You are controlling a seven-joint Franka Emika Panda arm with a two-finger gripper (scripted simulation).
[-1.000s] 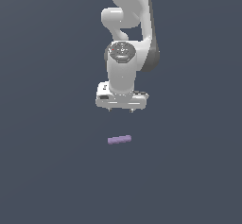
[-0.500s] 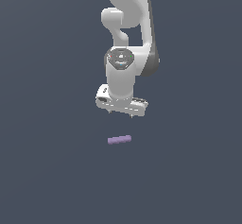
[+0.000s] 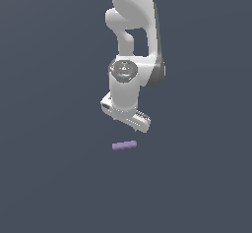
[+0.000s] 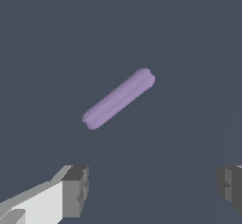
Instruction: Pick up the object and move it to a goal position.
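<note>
The object (image 3: 124, 145) is a small light-purple rod with rounded ends, lying flat on the dark grey floor. In the wrist view the object (image 4: 118, 98) lies at a slant across the picture, beyond the fingertips. My white gripper (image 3: 125, 124) hangs just above it, turned at an angle to the rod and not touching it. In the wrist view the gripper (image 4: 153, 186) is open, its two grey fingertips (image 4: 76, 190) far apart with nothing between them.
The white arm (image 3: 134, 40) rises from the gripper toward the top of the exterior view. A plain dark grey floor (image 3: 54, 178) lies all around the rod.
The gripper has come down closer to the rod and has turned about its vertical axis, so its body now sits at a slant. The rod has not moved.
</note>
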